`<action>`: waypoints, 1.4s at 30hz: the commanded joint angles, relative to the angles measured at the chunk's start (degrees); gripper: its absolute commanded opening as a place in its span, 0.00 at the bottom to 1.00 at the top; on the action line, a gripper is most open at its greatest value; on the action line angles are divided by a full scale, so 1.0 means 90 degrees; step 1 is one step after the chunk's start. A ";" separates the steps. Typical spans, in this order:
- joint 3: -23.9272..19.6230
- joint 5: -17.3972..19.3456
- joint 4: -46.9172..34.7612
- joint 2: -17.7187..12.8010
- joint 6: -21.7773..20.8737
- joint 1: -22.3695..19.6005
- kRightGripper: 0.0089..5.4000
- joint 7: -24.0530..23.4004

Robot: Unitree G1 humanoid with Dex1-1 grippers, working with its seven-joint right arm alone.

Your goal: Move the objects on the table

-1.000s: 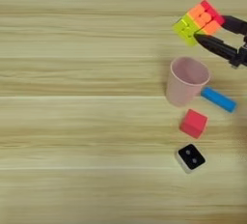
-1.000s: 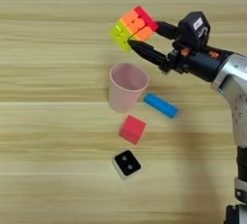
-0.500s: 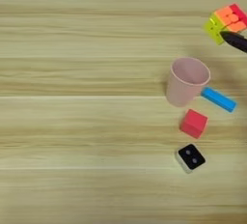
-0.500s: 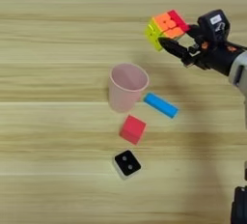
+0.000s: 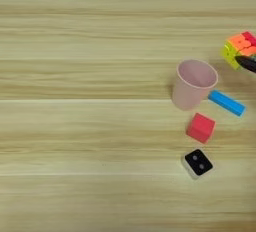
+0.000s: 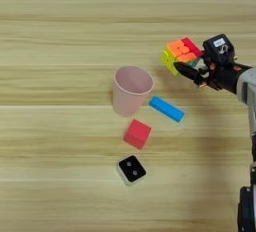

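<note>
- At three o'clock on the counter [image 6: 60, 36], the right gripper [image 6: 192, 71] has its fingers [image 6: 189, 72] clamped on the puzzle cube [image 6: 181, 53].
- Judged mid-move: cube not yet released.
- Untouched: pink cup [image 6: 131, 91], blue block [image 6: 166, 109], red cube [image 6: 137, 133], black die [image 6: 132, 169] toward five o'clock.

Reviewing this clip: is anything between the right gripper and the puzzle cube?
Nothing visible. The right gripper is shut on the puzzle cube, with no gap between them. The pink cup, blue block, red cube and black die all sit to the cube's left or nearer the robot on the table.
</note>
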 commanded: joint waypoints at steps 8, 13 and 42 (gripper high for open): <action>0.0061 -0.0327 0.1050 -0.0397 -0.0858 -0.0724 0.61 -0.0081; 0.0190 -0.0467 0.1699 -0.0335 -0.1144 -0.0838 0.61 -0.0101; 0.0475 -0.0583 0.2171 -0.0194 -0.1620 -0.0690 0.68 0.0147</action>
